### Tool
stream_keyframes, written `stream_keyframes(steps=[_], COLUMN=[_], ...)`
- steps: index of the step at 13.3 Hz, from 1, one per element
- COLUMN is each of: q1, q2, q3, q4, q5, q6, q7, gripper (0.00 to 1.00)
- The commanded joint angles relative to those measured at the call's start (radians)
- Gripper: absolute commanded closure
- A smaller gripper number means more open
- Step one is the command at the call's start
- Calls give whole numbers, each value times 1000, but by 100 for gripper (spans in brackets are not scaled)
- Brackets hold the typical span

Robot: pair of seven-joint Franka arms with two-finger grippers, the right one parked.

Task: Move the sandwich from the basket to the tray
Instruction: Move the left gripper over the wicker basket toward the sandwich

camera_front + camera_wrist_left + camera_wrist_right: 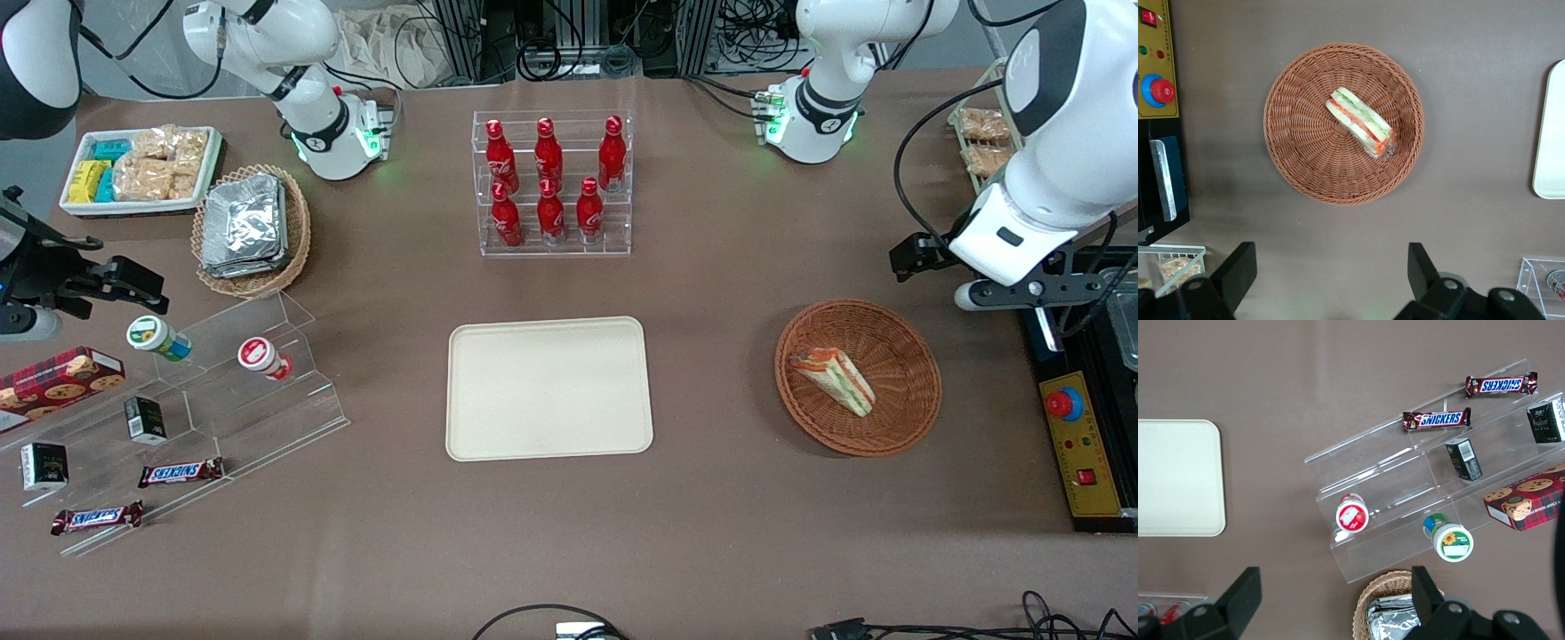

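The sandwich (834,380), a wrapped triangular wedge with orange-red and green layers, lies in the reddish-brown wicker basket (858,307) toward the working arm's end of the table. It also shows in the left wrist view (1361,122), inside the basket (1305,147). The cream tray (548,388) lies flat and bare at mid-table; its edge shows in the left wrist view (1551,133). My left gripper (914,255) hangs high above the table, farther from the front camera than the basket. Its fingers (1238,267) are wide open and hold nothing.
A clear rack of red bottles (553,182) stands farther from the front camera than the tray. A yellow control box with a red button (1080,444) sits beside the basket. A tan basket of foil packs (252,229), a white snack bin (140,169) and an acrylic shelf (222,391) stand toward the parked arm's end.
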Motion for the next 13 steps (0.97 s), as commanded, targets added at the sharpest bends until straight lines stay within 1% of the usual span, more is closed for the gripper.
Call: stream_keyframes(steps=[1, 8, 10, 11, 13], q1=[-15, -15, -8, -6, -5], q2=[-3, 1, 1, 0, 1], q3=[15, 16, 16, 21, 23], q4=[-1, 14, 14, 14, 9], q5=[-11, -11, -21, -34, -38], q6=[2, -2, -2, -7, -9], q7=[0, -3, -44, -84, -180], gripper=[0, 0, 0, 0, 0])
